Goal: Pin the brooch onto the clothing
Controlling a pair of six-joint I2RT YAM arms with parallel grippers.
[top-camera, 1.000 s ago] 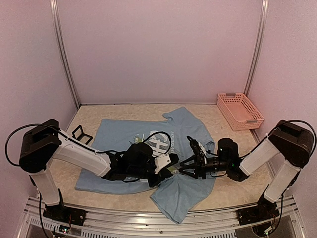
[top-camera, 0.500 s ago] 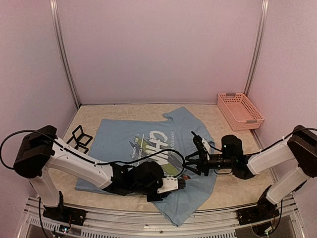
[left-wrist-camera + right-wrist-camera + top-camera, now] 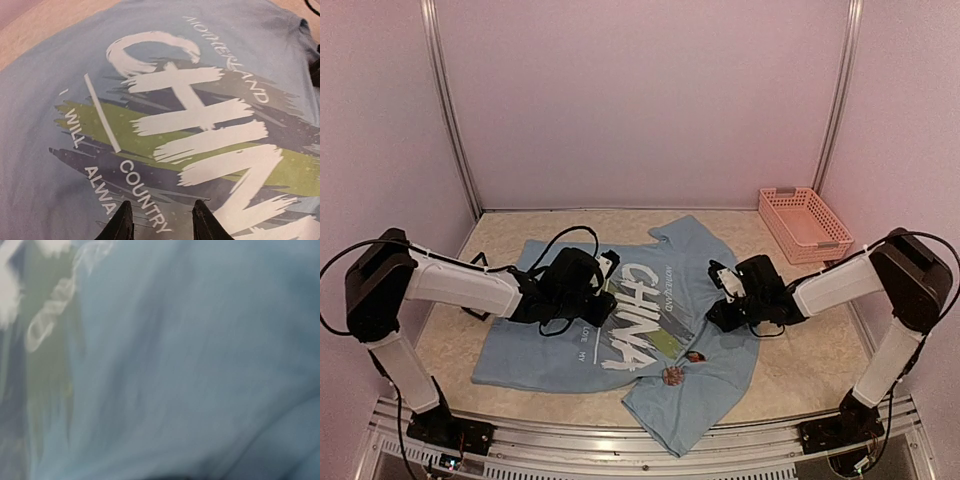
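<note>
The clothing [image 3: 680, 300], a light blue T-shirt with white "CHINA" lettering [image 3: 200, 115], lies spread flat on the table. The brooch [image 3: 672, 375], small and reddish-brown, rests on the shirt's lower front, with a second small dark-red piece [image 3: 695, 356] just beside it. I cannot tell whether it is fastened to the cloth. My left gripper [image 3: 608, 296] hovers over the left side of the print. Its fingers [image 3: 122, 225] are open with nothing between them. My right gripper [image 3: 718, 310] is low over the shirt's right side. Its wrist view shows blurred blue fabric [image 3: 190, 370] and part of the print, and its jaws are hidden.
A pink slatted basket [image 3: 805, 225] stands at the back right corner. Pale walls with metal posts [image 3: 450, 110] close in the back and sides. Bare beige tabletop [image 3: 800, 360] shows around the shirt.
Both arms have drawn back from the shirt's lower front, the left one to the left and the right one to the right. The left gripper has opened. The brooch now lies uncovered on the shirt.
</note>
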